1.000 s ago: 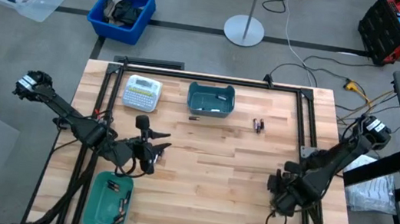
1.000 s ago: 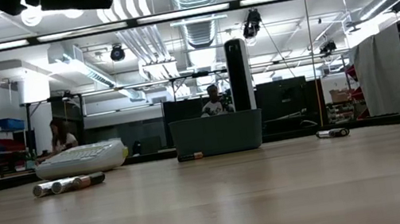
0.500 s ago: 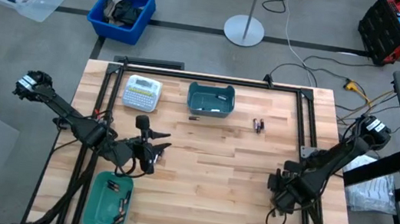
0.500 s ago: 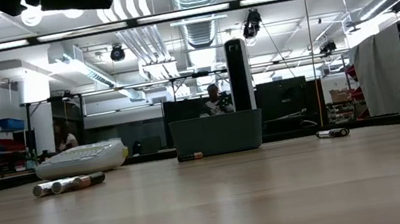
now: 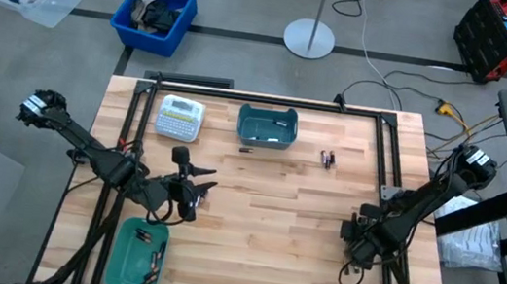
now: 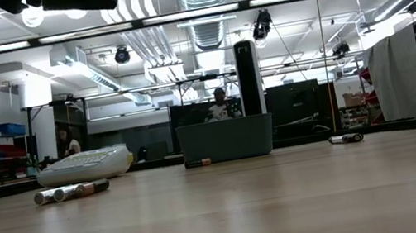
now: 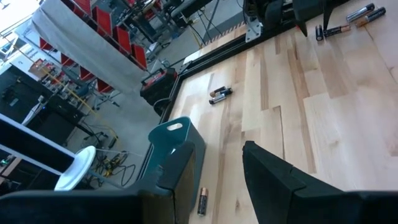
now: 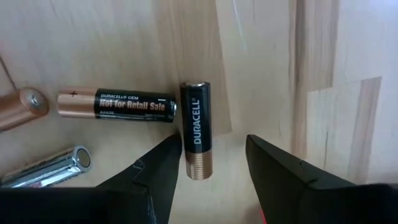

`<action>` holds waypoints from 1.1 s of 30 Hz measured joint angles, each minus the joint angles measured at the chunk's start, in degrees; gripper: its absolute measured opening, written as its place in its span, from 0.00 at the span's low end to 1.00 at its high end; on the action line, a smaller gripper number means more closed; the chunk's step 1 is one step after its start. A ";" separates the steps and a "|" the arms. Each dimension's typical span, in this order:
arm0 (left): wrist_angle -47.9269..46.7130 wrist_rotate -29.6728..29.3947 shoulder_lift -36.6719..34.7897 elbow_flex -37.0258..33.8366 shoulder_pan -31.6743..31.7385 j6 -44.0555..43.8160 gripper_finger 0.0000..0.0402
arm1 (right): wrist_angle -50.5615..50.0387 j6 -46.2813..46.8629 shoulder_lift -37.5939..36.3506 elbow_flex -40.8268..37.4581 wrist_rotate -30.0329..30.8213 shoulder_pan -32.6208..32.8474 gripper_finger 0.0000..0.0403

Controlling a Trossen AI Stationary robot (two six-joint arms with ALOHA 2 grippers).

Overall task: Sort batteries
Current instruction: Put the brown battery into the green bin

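Batteries, small black-and-copper cylinders (image 8: 195,129), are seen lying on the pale wooden table (image 5: 272,223), just beside the right gripper (image 8: 208,168), whose jaws are spread empty. The left gripper (image 7: 217,180) is held open above the table.

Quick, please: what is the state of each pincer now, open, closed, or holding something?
Left pincer: open, holding nothing.
Right pincer: open, empty, over a Duracell battery.

Wide bare tabletop (image 5: 273,213) in the middle between both arms, far edge crowded by teal bin (image 5: 267,126), label maker (image 5: 180,118), loose batteries (image 5: 327,158).
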 joint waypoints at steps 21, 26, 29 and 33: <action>-0.02 0.01 0.15 0.00 0.00 -0.22 0.29 | 0.39 4.13 0.11 -0.45 0.65 -0.02 0.10; -0.02 0.00 0.15 0.00 0.00 -0.65 0.29 | -0.94 6.55 0.11 0.03 1.29 -0.15 0.09; -0.02 0.42 0.15 0.00 0.00 -1.11 0.29 | -4.83 9.55 0.39 1.73 2.31 -0.17 0.10; 0.11 4.31 0.15 0.00 0.00 -1.33 0.29 | -9.30 12.74 0.28 5.67 6.59 -0.17 0.09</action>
